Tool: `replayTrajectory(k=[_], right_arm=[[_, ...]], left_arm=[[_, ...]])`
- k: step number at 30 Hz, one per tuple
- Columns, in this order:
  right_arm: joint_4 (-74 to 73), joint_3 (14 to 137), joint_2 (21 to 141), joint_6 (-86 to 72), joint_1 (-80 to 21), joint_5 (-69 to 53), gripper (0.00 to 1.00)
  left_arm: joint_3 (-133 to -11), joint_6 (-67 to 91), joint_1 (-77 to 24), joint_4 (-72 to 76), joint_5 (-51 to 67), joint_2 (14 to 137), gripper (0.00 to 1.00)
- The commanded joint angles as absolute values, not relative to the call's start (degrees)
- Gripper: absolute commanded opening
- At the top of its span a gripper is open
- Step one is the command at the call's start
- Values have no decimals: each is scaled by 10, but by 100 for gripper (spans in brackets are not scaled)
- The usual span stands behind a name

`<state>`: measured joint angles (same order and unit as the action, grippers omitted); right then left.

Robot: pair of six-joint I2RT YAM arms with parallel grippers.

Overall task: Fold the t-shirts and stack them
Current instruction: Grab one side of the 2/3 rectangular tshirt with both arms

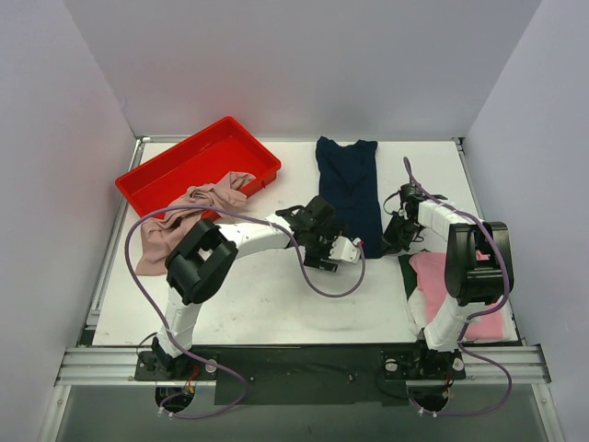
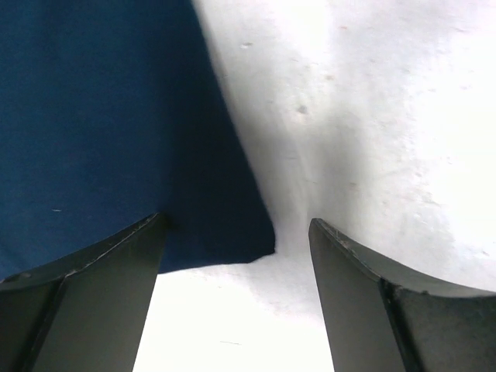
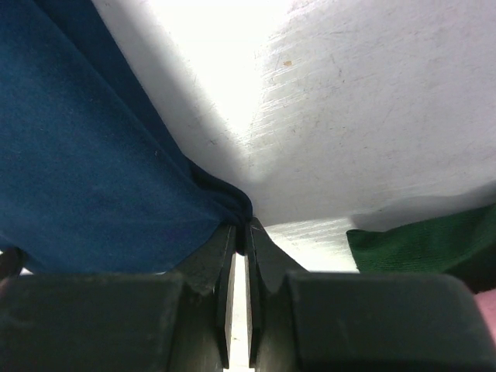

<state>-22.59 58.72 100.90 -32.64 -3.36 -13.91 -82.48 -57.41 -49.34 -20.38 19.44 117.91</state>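
Pinching the near right corner of the navy shirt (image 1: 348,180) in the closed right gripper (image 3: 242,232), straddling its near left corner with the wide-open, empty left gripper (image 2: 236,229), facing it lengthwise

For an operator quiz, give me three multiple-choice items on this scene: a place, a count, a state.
1. Where does the beige-pink shirt lie? A) draped from the red tray onto the table B) at the table's right edge C) flat at table centre
2. How many shirts show? A) two B) three C) four or more
3. The right tool is: A) wide open B) shut on the navy shirt C) out of view
Answers: 1 A, it spills over the tray's rim; 2 C, navy, beige-pink, dark green and the bright pink shirt; 3 B, its wrist view shows navy cloth pinched.
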Motion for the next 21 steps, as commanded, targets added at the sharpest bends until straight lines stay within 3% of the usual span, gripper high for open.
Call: replayTrajectory(k=[1, 7, 9, 10, 11, 14, 21], right_arm=[[-246, 603, 1013, -317, -32, -136, 0], [-247, 602, 1012, -319, -32, -139, 0], [-248, 601, 1012, -319, -32, -141, 0], [-249, 602, 1011, -318, -32, -142, 0], [-250, 602, 1010, -318, -32, -143, 0], [-256, 605, 1008, -311, -32, -146, 0], [-276, 605, 977, -301, -33, -152, 0]], left_arm=[[-835, -606, -487, -299, 262, 1172, 86], [-824, -607, -490, -264, 241, 1178, 85], [-806, -594, -490, -209, 198, 1179, 75], [-796, -595, -491, -182, 170, 1182, 56], [-794, -596, -492, -171, 158, 1182, 47], [-780, -600, -494, -142, 123, 1182, 0], [-818, -569, -489, -219, 117, 1164, 0]])
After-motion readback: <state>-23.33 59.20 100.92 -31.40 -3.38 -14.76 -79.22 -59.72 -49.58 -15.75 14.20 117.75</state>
